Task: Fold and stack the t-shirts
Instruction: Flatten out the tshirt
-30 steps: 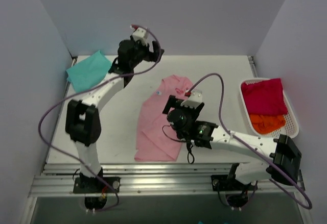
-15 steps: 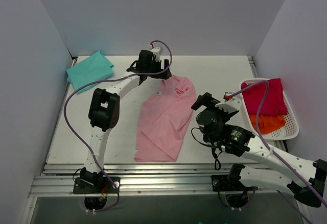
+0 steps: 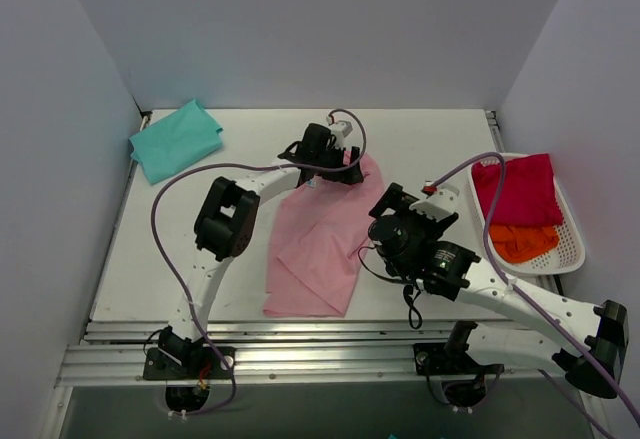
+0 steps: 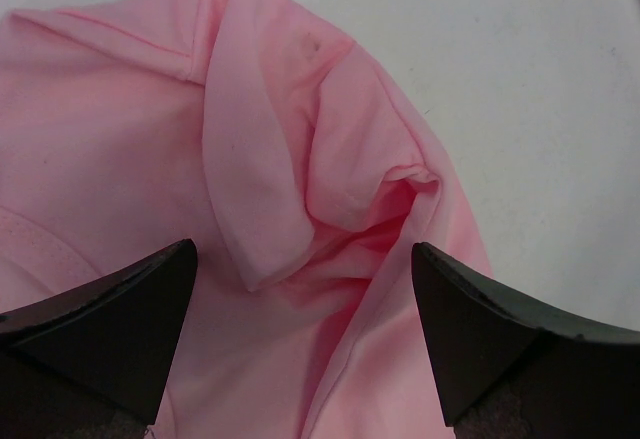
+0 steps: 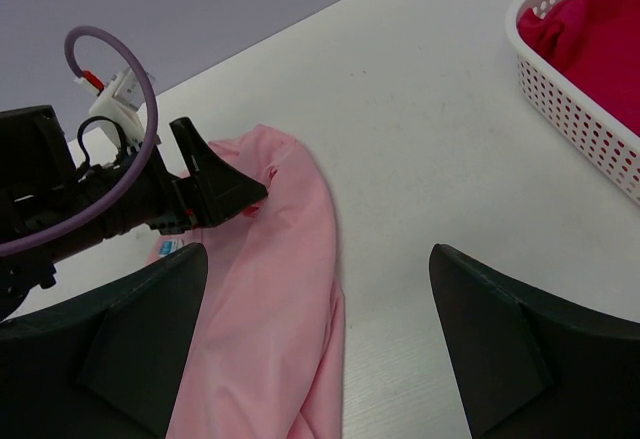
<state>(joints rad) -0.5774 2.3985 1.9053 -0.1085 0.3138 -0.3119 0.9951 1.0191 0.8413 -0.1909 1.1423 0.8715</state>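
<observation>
The pale pink t-shirt (image 3: 322,239) lies rumpled in the middle of the table, with its white neck tag (image 3: 312,183) showing. My left gripper (image 3: 345,171) is low over the shirt's far right shoulder. In the left wrist view it (image 4: 305,259) is open, with a folded-over sleeve (image 4: 260,159) between the fingers and nothing held. My right gripper (image 3: 408,207) is open and empty, just right of the shirt. Its view (image 5: 318,259) shows the shirt's right edge (image 5: 290,289) and my left gripper (image 5: 215,187). The teal t-shirt (image 3: 177,139) lies folded at the back left corner.
A white basket (image 3: 572,249) stands at the table's right edge and holds a red cloth (image 3: 517,190) and an orange cloth (image 3: 520,241). It also shows in the right wrist view (image 5: 575,94). Grey walls close the table on three sides.
My left gripper has moved right from the back left onto the shirt's far right shoulder. My right gripper has pulled off the shirt to its right side. The shirt's right side looks much the same.
</observation>
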